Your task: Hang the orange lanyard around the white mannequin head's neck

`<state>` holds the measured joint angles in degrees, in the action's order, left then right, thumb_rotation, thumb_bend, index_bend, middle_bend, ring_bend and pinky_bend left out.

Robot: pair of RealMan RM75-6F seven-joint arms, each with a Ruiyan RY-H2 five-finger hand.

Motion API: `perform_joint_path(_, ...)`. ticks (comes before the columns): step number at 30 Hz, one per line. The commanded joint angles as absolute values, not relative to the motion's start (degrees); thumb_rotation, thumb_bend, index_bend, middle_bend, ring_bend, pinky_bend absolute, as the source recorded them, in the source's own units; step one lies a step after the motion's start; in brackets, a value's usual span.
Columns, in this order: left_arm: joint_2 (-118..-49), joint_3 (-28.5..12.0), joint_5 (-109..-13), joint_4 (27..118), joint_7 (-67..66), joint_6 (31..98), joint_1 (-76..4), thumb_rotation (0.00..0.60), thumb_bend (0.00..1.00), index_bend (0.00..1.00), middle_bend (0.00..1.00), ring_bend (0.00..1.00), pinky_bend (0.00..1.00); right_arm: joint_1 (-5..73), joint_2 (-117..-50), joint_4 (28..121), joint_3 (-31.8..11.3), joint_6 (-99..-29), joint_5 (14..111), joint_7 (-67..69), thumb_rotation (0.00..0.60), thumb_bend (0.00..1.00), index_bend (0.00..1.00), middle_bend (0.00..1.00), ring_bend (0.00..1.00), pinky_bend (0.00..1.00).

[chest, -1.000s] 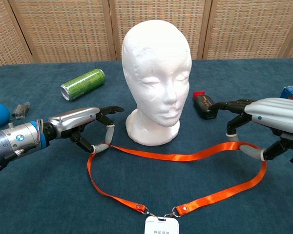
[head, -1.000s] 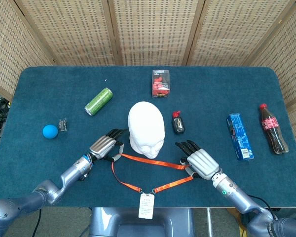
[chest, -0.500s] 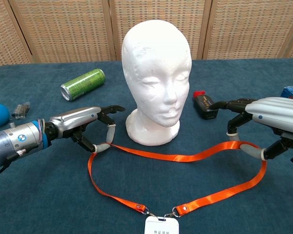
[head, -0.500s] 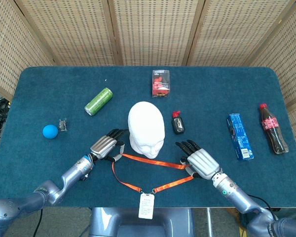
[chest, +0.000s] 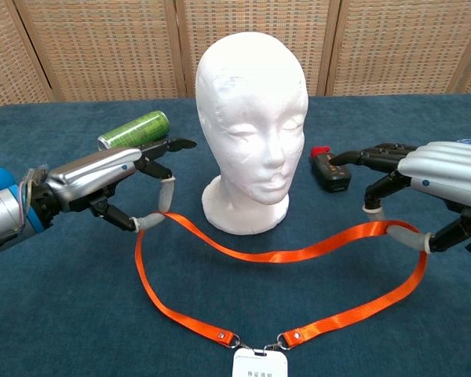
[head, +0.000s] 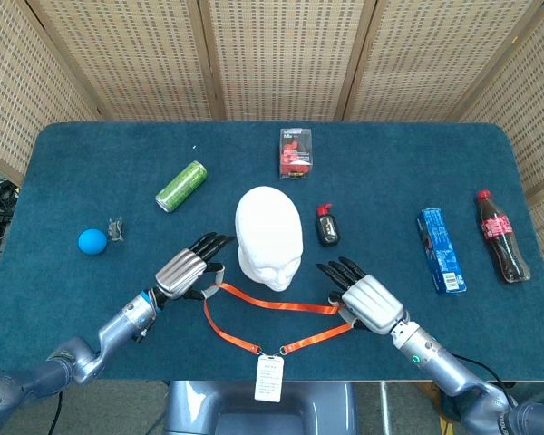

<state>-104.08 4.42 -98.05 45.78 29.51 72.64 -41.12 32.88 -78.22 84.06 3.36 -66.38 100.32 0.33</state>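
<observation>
We are seeing a green can point(head: 181, 186) lying on the tabletop point(head: 91, 172), a blue ball point(head: 92, 241), a red box point(head: 295, 153), a cola bottle point(head: 501, 236) lying beside a blue packet point(head: 440, 250).

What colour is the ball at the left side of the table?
Blue; the ball shows best in the head view.

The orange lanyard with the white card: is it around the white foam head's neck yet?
Not yet. The orange lanyard hangs in front of the white foam head, stretched between the left hand and right hand.

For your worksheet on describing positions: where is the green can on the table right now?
In the head view the green can lies on its side, left of the mannequin head and right of the blue ball, beyond the left hand.
</observation>
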Motion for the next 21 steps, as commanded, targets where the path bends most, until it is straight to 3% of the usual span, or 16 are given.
perform_joint_path(1,-103.99,5.32,-101.62,42.43,28.93,80.24,-39.53,0.6,0.71,0.73,0.0,0.0,0.0,33.55,-76.91,83.23,3.85,-68.8,103.87,-0.13,0.6,0.67,0.78,0.0,0.0,0.0)
perform_joint_path(12,-102.07,4.19,-105.73,41.22,27.57,91.4,-41.23,0.6,0.71,0.74,0.0,0.0,0.0,35.85,-72.52,82.87,3.08,-75.45,111.99,-1.03,0.6,0.67,0.79,0.0,0.0,0.0)
perform_joint_path(21,-95.63,-0.98,-102.36,52.38,25.71,90.8,-43.97,0.6,0.7,0.75,0.0,0.0,0.0,36.31,-66.57,96.34,-3.13,-75.74,103.54,0.39,0.6,0.67,0.8,0.0,0.0,0.0)
